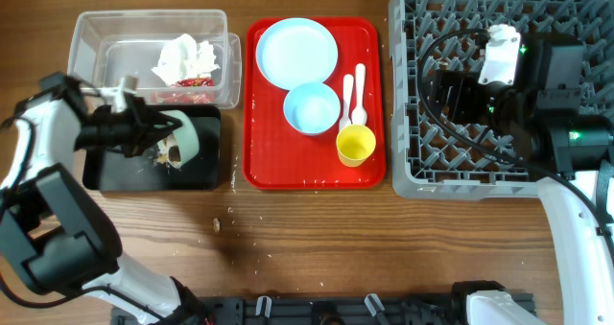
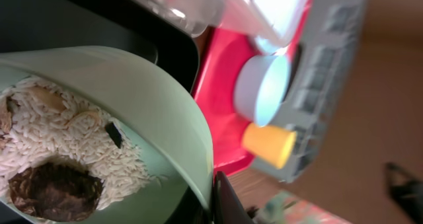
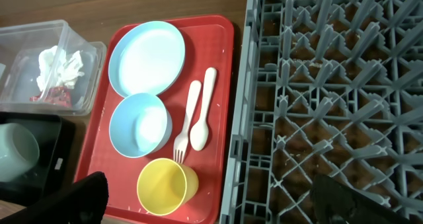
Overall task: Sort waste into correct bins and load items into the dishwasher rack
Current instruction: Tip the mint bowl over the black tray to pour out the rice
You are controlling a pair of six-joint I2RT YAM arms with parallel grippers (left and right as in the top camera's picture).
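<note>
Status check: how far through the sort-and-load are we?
Done: wrapper sits in the clear tub. In hand: left gripper holds the green bowl tipped over the black tray, rice inside. Left: plate, blue bowl, spoon, fork and cup on the red tray; no dishes visible in the rack; right gripper open above it.

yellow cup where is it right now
In the overhead view the yellow cup stands on the red serving tray, at its near right corner, beside the pale blue bowl and left of the grey dishwasher rack.
</note>
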